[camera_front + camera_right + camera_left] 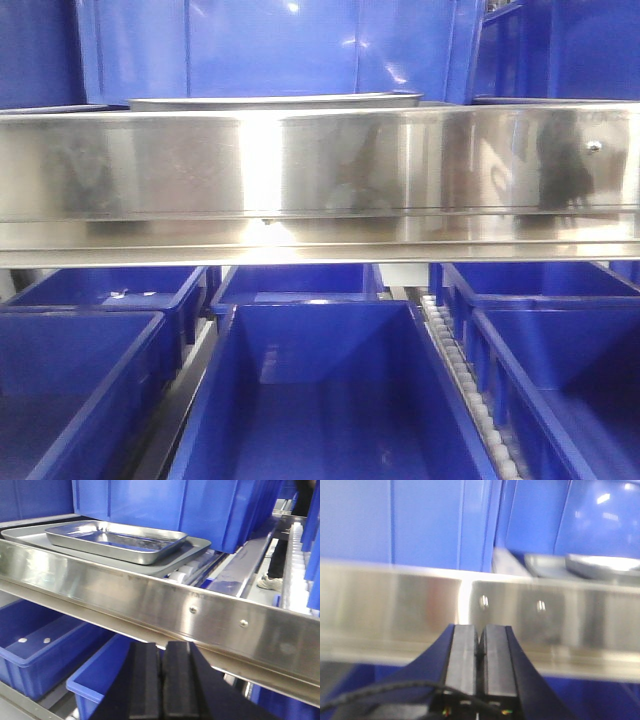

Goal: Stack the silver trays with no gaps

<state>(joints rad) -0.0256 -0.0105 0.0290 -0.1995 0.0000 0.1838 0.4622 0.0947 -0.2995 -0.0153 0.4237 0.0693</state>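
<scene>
Silver trays (117, 542) nested, seemingly skewed.

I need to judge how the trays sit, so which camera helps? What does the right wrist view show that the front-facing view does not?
Only the right wrist view shows the smaller silver tray lying skewed inside the larger silver tray, plus the right gripper, shut. Only the front-facing view shows the row of blue bins below head-on. Both show the steel shelf band and a tray behind it.
</scene>
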